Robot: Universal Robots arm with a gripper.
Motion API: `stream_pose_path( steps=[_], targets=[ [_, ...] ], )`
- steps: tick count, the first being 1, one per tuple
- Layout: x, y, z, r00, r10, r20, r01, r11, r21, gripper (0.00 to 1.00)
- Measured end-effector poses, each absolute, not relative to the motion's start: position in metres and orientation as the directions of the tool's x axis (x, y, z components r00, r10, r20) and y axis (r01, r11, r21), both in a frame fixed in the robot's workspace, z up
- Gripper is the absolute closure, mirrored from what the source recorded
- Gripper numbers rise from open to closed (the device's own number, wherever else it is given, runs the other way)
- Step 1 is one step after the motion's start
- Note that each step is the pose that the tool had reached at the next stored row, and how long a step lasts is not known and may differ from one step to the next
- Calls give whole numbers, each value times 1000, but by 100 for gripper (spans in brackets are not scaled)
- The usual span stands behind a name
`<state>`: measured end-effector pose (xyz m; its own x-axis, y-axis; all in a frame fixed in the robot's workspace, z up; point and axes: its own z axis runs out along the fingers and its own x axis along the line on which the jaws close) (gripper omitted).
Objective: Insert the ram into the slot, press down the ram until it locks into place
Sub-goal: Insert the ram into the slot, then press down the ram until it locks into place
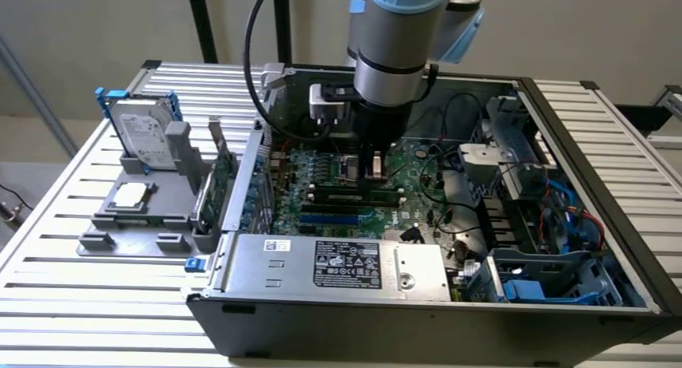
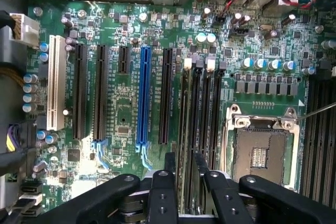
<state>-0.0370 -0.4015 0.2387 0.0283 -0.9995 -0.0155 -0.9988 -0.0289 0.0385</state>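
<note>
Apparently the long, thin green ram stick with its row of black chips already stands in one of the black memory slots on the large green motherboard, so I judge that insertion is done and pressing is the step in hand. My black end effector hangs directly over the stick; I cannot tell whether it is closed on it. Locking calls for a straight, even push. The grey computer case sits on the slatted aluminium bench.

The gripper hides one end of what seems the ram.
</note>
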Motion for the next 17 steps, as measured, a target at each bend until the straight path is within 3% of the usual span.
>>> stream_pose_path(
  steps=[3, 7, 17],
  targets=[
    [-38, -402, 242, 29, -999, -15, -999, -29, 39, 75],
    [-38, -401, 245, 28, -999, -16, -999, -29, 38, 89],
    [-38, -402, 245, 28, -999, -16, -999, -29, 39, 89]
  ],
)
